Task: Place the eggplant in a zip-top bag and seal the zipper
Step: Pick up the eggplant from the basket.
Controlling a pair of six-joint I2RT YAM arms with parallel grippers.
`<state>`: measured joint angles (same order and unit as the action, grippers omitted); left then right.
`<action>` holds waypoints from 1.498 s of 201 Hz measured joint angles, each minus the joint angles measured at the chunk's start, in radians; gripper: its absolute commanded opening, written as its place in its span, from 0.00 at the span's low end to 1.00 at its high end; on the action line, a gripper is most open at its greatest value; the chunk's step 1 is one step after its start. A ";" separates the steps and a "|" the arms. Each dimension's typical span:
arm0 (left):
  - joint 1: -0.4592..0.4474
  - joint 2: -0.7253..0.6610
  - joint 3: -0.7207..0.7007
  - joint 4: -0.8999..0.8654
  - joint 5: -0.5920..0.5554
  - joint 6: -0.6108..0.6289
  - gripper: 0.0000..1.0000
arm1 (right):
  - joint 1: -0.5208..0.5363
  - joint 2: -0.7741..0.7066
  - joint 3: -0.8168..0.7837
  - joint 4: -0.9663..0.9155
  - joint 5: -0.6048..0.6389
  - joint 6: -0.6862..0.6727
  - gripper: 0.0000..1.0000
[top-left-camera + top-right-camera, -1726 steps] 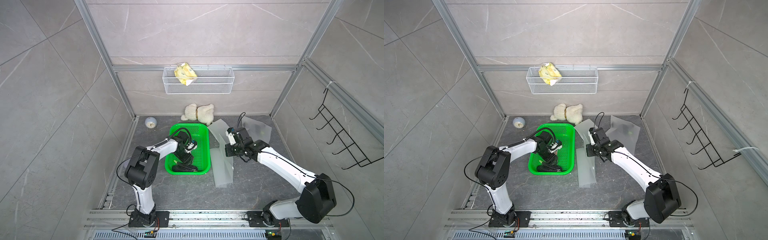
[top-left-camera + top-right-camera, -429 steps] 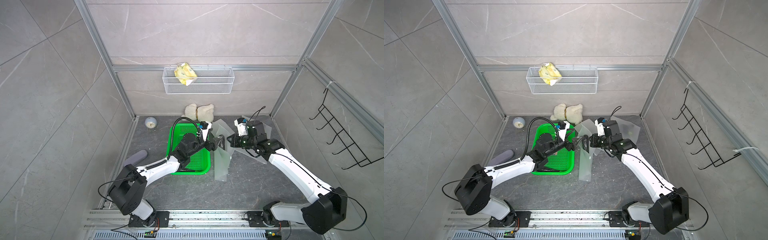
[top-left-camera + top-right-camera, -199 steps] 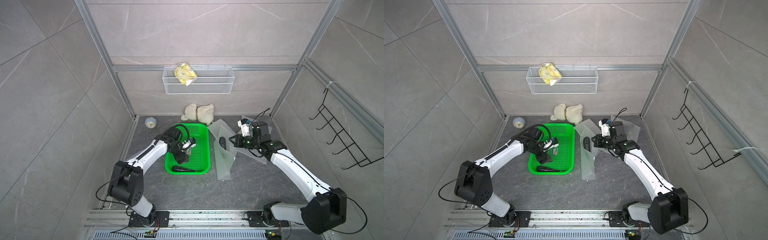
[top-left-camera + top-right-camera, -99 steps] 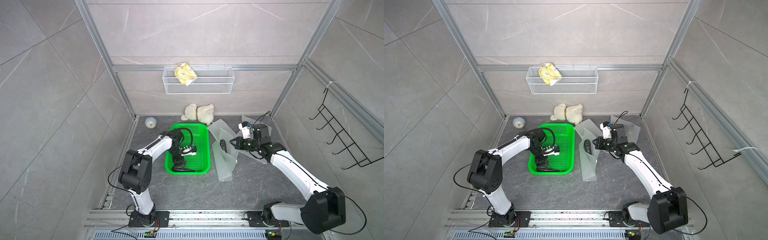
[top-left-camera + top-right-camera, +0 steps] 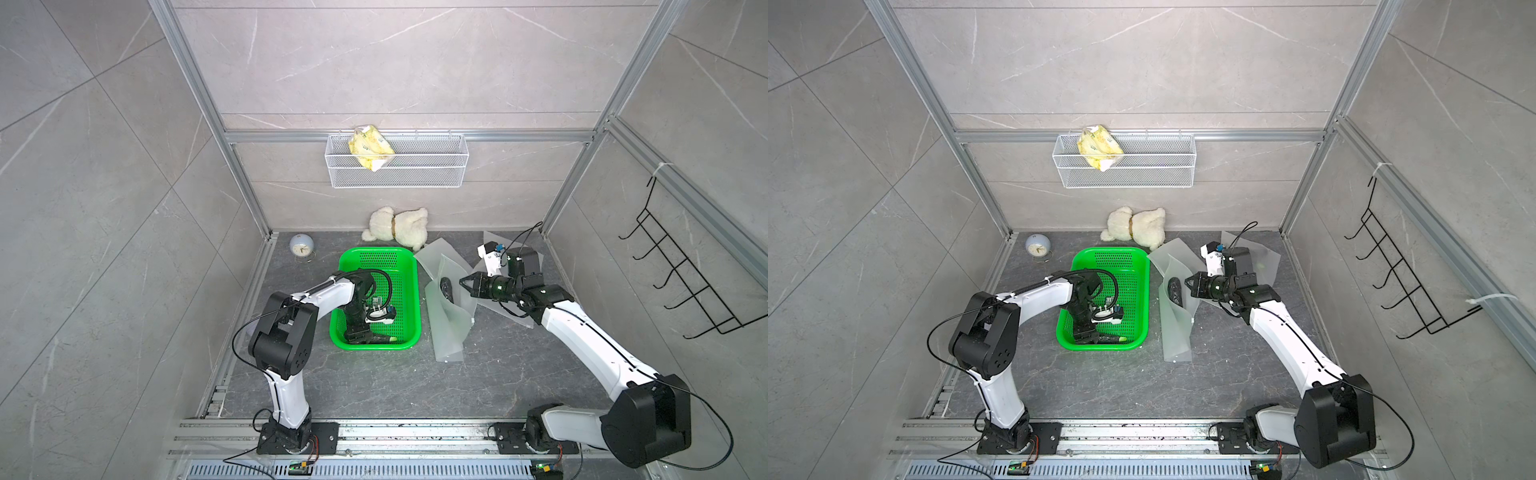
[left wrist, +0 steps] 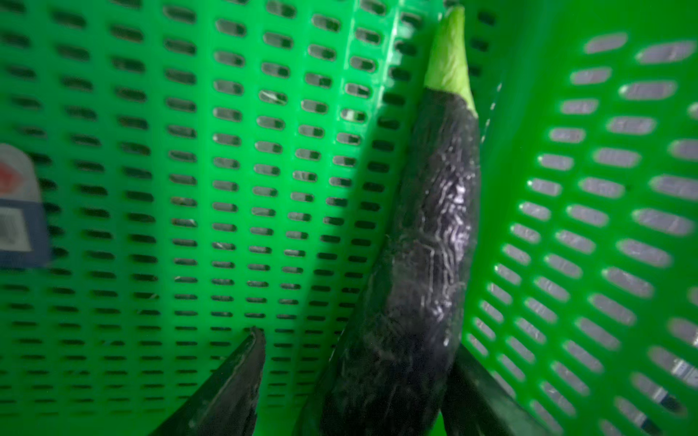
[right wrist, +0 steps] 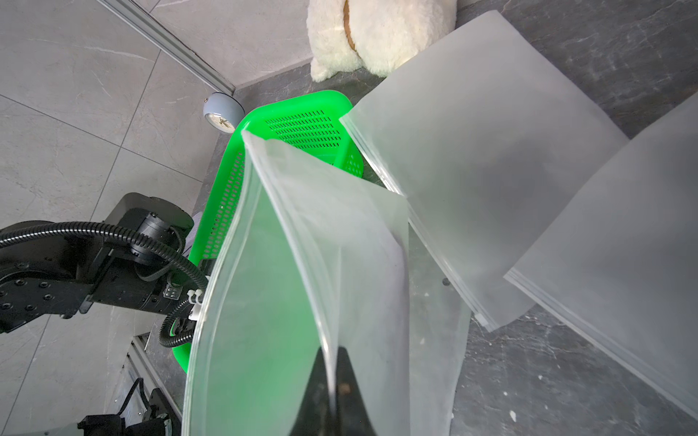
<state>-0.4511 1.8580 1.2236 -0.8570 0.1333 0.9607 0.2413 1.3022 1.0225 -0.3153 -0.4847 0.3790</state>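
Two spare bags (image 7: 491,188) lie beside the bag (image 7: 302,283); basket (image 6: 604,226) wall flanks eggplant (image 6: 426,245).

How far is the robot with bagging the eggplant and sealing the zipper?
Done: the right gripper is shut on the rim of the zip-top bag, holding its mouth open. In hand: the left gripper straddles the eggplant in the green basket, jaws open, not yet clamped. Left: lifting it, putting it in, sealing the bag. A dark shape shows through the bag; I cannot tell what.

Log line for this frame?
left gripper open, straddling dark purple eggplant in green plastic basket | right gripper shut on frosted zip-top bag rim
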 measured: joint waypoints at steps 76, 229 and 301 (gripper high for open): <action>0.000 0.054 0.060 0.102 -0.019 -0.098 0.57 | 0.000 0.000 0.000 0.000 -0.003 0.011 0.00; -0.009 0.117 0.151 0.095 0.025 -0.171 0.35 | -0.002 -0.001 -0.010 -0.001 -0.003 0.014 0.00; 0.004 0.008 0.108 0.175 0.061 -0.226 0.35 | -0.002 -0.001 -0.010 -0.001 -0.003 0.014 0.00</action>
<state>-0.4473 1.8664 1.3312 -0.6815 0.1940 0.7349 0.2398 1.3014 1.0122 -0.3161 -0.4877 0.3931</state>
